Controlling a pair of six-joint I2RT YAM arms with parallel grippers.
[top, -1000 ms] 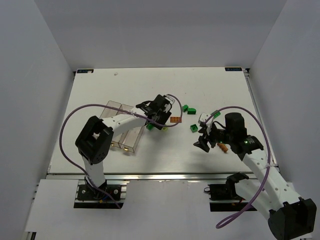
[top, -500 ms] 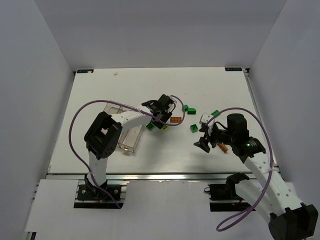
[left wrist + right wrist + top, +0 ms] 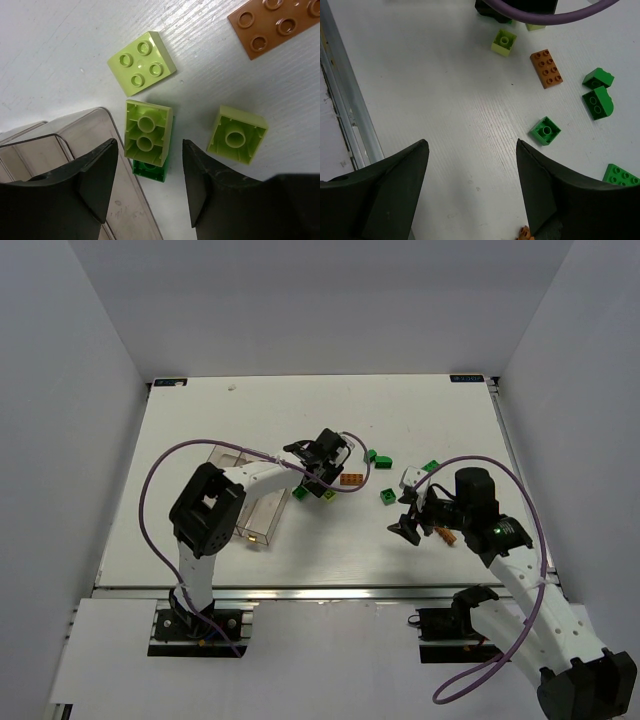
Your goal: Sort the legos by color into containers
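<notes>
Left arm has stretched out beyond the containers (image 3: pixel 250 510). Left gripper (image 3: pixel 149 150) now straddles an upturned lime brick (image 3: pixel 147 131), jaws narrowing but released and not touching it, with the bin wall at 9 o'clock. Right gripper (image 3: pixel 472 170) gapes empty. The dark green brick (image 3: pixel 150 171) beneath is mostly hidden; I cannot tell if they're clipped together.

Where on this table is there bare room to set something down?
The far strip of table beyond the green bricks is bare, and so is the near middle between the containers and the right end effector. It is crowded around the left end effector, where lime bricks and the orange plate cluster.
</notes>
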